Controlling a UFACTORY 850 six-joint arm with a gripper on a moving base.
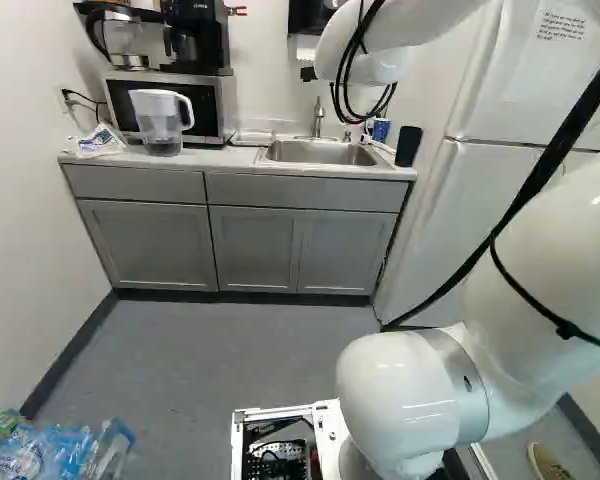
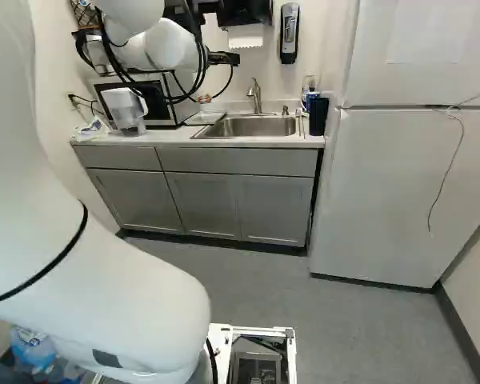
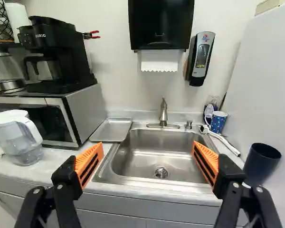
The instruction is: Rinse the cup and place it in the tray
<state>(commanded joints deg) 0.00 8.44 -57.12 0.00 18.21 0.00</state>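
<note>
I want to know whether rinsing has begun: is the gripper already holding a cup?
No, the gripper stands open in the wrist view, with only the sink and counter showing between its fingers.

Small kitchen, shared or workplace type by the look of it: steel sink (image 3: 140,159) with faucet (image 3: 163,114) set into a pale table (image 3: 57,164), grey cabinets (image 2: 242,204) below, tall white fridge (image 2: 400,184) to the right in the right base view. At the table's other end, a microwave (image 3: 90,109) with a black coffee maker (image 3: 57,57) on top, a water pitcher (image 3: 12,133) near it. Wall above the sink carries a black towel dispenser (image 3: 160,23), paper hanging out, and beside it a soap dispenser (image 3: 200,59), fittings more common in workplaces than homes.
</note>
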